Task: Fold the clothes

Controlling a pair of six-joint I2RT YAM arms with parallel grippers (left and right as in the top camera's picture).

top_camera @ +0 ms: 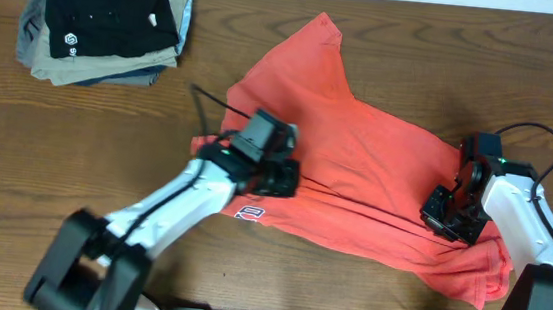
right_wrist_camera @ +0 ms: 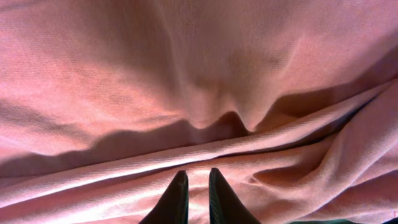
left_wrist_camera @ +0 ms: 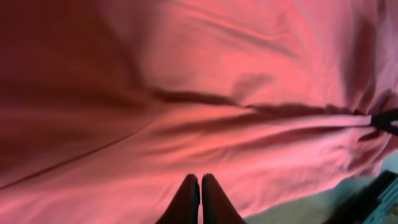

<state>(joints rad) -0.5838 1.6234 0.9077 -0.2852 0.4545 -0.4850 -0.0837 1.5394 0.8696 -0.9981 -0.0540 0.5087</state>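
Garment under inspection: the coral-red T-shirt lies spread and creased on the wooden table. It occupies the centre and right of the overhead frame, running from a point near the top centre down to the lower right corner. A scrap of white lettering shows at its lower left edge, just below the left gripper. That gripper moves above the shirt's left portion, left of frame centre, with its arm coming in from the lower left corner. In the left wrist view its fingertips are pressed together at the bottom centre of the frame, directly over red cloth. Whether any fabric is caught between them cannot be determined. The right gripper rests on the shirt's right portion, at the right of the overhead frame. In the right wrist view its fingertips stand slightly apart at the bottom centre. Pink cloth shows through the narrow gap, and a long ridge of folded fabric crosses just above them. A pile of folded garments sits in the upper left corner of the overhead frame, well apart from the shirt. A black shirt with a small white logo lies on top of it.
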